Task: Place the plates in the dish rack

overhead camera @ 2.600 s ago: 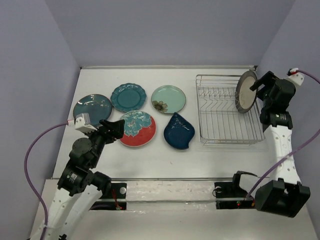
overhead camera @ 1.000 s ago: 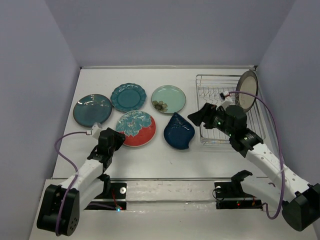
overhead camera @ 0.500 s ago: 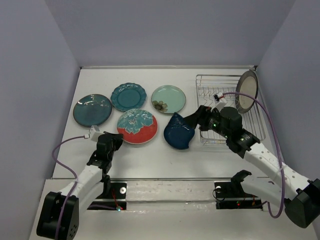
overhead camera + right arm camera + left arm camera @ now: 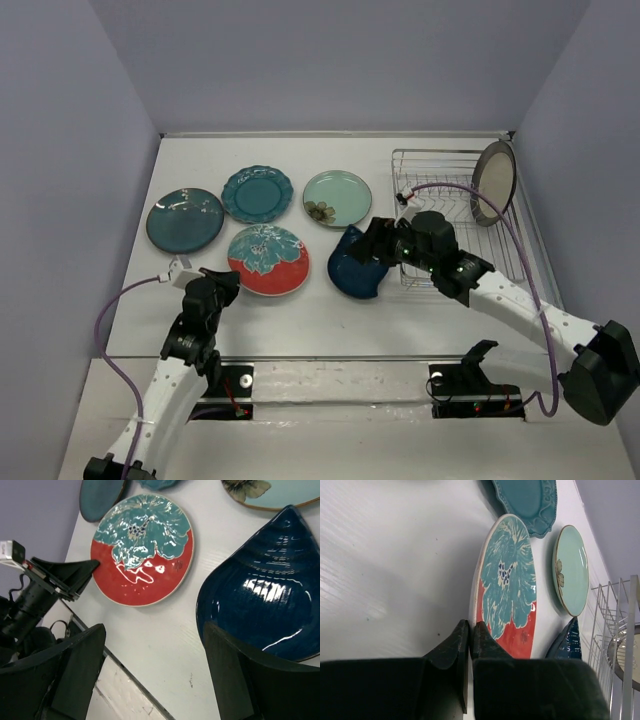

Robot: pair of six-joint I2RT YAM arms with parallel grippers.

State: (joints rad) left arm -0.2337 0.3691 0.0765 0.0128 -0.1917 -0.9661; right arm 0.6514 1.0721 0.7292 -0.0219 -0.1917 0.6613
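Judged stiff, slick and breakable, the dark blue plate (image 4: pixel 255 590) is best pinched at its rim by the right gripper (image 4: pixel 152 645), whose jaws are spread wide. The jaws of the left gripper (image 4: pixel 469 629) are closed on the red plate's rim.

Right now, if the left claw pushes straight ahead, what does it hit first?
The red plate: the shut left claw already holds it by its rim.
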